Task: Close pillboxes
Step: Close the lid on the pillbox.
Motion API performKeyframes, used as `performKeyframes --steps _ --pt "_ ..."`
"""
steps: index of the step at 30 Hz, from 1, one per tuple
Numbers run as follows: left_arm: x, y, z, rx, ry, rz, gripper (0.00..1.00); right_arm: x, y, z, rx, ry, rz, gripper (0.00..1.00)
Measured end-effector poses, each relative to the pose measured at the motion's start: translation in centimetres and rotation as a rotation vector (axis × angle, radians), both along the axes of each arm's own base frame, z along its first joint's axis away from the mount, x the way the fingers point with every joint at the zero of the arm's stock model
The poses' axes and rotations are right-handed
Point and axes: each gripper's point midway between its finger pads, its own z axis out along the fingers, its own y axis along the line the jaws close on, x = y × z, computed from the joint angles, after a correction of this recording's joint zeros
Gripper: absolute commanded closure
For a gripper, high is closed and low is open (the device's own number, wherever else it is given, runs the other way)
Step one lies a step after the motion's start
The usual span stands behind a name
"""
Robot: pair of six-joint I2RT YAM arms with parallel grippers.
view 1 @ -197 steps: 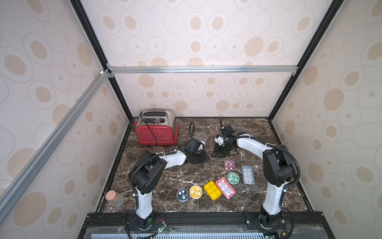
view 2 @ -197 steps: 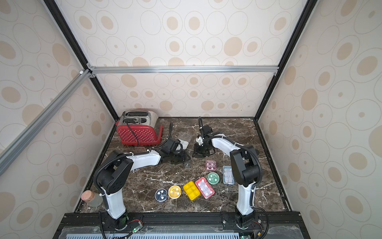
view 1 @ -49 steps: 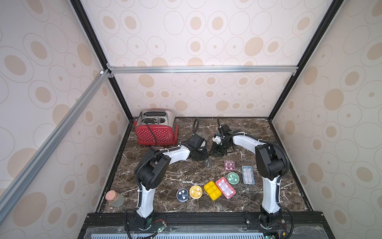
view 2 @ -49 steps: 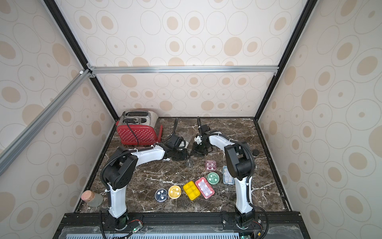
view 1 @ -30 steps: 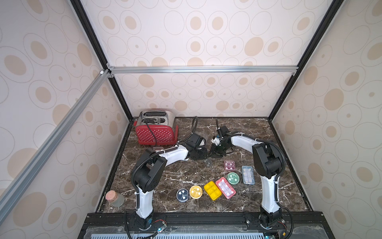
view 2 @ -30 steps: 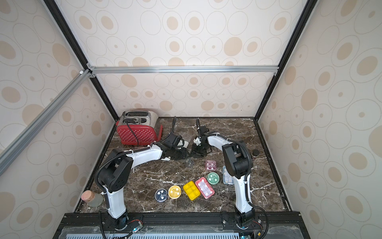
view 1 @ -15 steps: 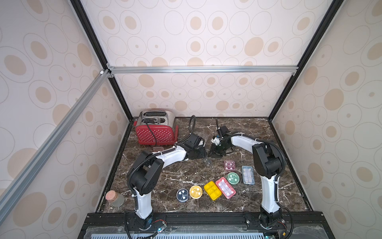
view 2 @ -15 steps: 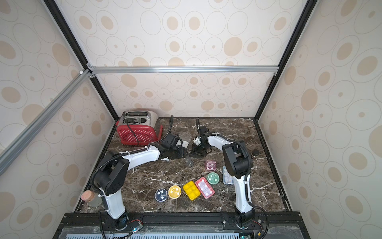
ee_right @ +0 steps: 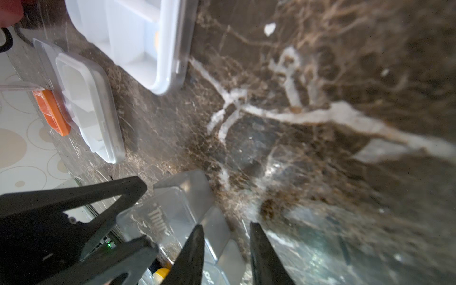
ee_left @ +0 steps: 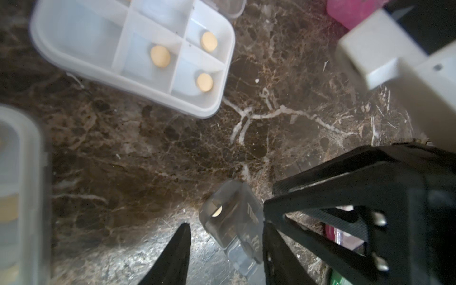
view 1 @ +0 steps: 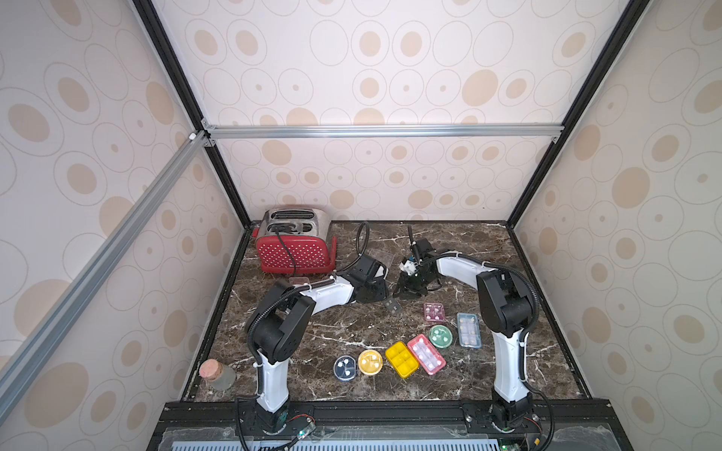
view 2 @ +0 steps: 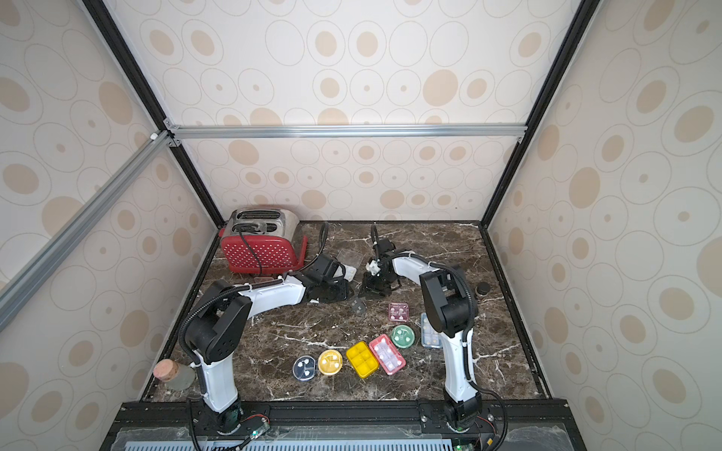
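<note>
Lying on the marble tabletop (view 1: 351, 324) between two low, outstretched arms, the small clear pillbox (view 1: 392, 305) is straddled by the left gripper (ee_left: 224, 222), half-open with one finger touching it. The right gripper (ee_right: 225, 224) stands narrowly parted at its end. Only the left wrist view shows its single tan pill (ee_left: 217, 211).

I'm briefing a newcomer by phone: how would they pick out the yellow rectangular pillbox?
Start at the dark marble tabletop and find the row of small plastic pillboxes near its front edge. The yellow rectangular pillbox lies mid-row, between a round yellow pillbox and a pink rectangular pillbox; it alone is both yellow and rectangular, with six compartments.
</note>
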Motion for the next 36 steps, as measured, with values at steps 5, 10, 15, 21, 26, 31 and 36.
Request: performKeyframes --steps 5,10,15,21,26,31,36 --pt "-0.8 0.3 -1.1 -0.002 0.031 0.009 0.59 0.0 0.0 0.0 0.0 0.0 0.0 0.67" --pt "-0.6 -0.1 -1.4 -0.026 0.033 0.012 0.69 0.0 0.0 0.0 0.0 0.0 0.0 0.67" --pt "-0.3 -0.6 -1.2 -0.058 0.029 0.02 0.78 0.0 0.1 0.0 0.004 0.0 0.0 0.67" --pt "-0.1 -0.7 -1.3 -0.091 0.024 0.042 0.82 0.0 0.1 0.0 0.006 0.001 0.001 0.67" --pt "0.0 -0.7 -1.3 -0.1 0.022 0.047 0.81 -0.1 0.1 -0.1 0.014 0.005 0.001 0.67" --pt "-0.1 -0.6 -1.2 -0.093 0.022 0.041 0.62 -0.2 -0.1 0.1 0.001 -0.003 0.002 0.54" --pt "-0.6 -0.2 0.2 -0.077 0.001 0.012 0.34 -0.9 -0.9 1.7 -0.062 -0.047 0.025 0.26"
